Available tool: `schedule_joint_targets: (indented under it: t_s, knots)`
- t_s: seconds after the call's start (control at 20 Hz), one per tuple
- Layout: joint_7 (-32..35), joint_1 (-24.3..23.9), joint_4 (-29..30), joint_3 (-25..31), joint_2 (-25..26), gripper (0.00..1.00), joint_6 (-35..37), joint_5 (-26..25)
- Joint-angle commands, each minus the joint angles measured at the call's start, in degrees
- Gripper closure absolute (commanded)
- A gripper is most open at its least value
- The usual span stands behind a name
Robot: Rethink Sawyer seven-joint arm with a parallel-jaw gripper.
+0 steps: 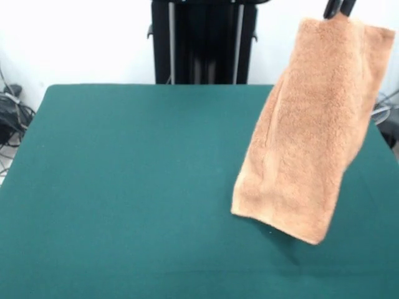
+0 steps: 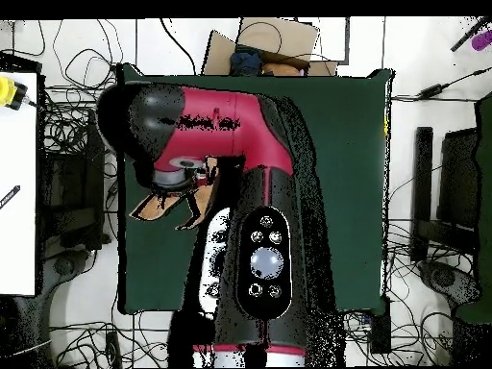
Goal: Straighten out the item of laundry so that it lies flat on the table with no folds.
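**Towel Hanging Up in the Air**

Up at the top right of the front view, the gripper (image 1: pixel 339 9) shows only as two black tips. They pinch the top edge of the orange-tan towel (image 1: pixel 312 131), so the gripper is clenched on the towel.

The towel hangs down from the tips in the air. It is not flat. It droops in a long shape, wide at the top, and leans down toward the left. Soft folds run along it. Its bottom edge is low over the right side of the green table (image 1: pixel 124 187), close to the near edge. I cannot tell if the bottom edge touches the table or not.

From above, the big red and black arm (image 2: pixel 216 144) reaches out over the table (image 2: pixel 346 173) and covers much of it. Only a small bit of the towel (image 2: pixel 154 206) peeks out under the arm's round end, on the left side of that picture. Wires lie on the floor all around the table.
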Motion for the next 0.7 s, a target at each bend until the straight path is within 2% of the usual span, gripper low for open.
schedule_joint_targets:
  t_s: [0.05, 0.2, 0.3, 0.45, 0.55, 0.7]
  knots:
    - [24.6, 8.4, 8.1, -2.2, -3.5, 1.00, -5.6, 2.2]
    - [29.6, 11.6, 8.3, -3.7, -3.4, 1.00, -7.4, 3.5]
    - [28.3, 11.7, 9.6, -4.1, -3.9, 1.00, -8.5, 4.2]
    - [19.0, 7.2, 11.6, -3.0, -4.4, 1.00, -10.0, 4.2]
    - [11.0, 2.6, 11.2, -1.4, -3.8, 1.00, -9.5, 3.7]
    - [3.1, -2.0, 10.7, 0.7, -3.2, 1.00, -8.7, 2.9]
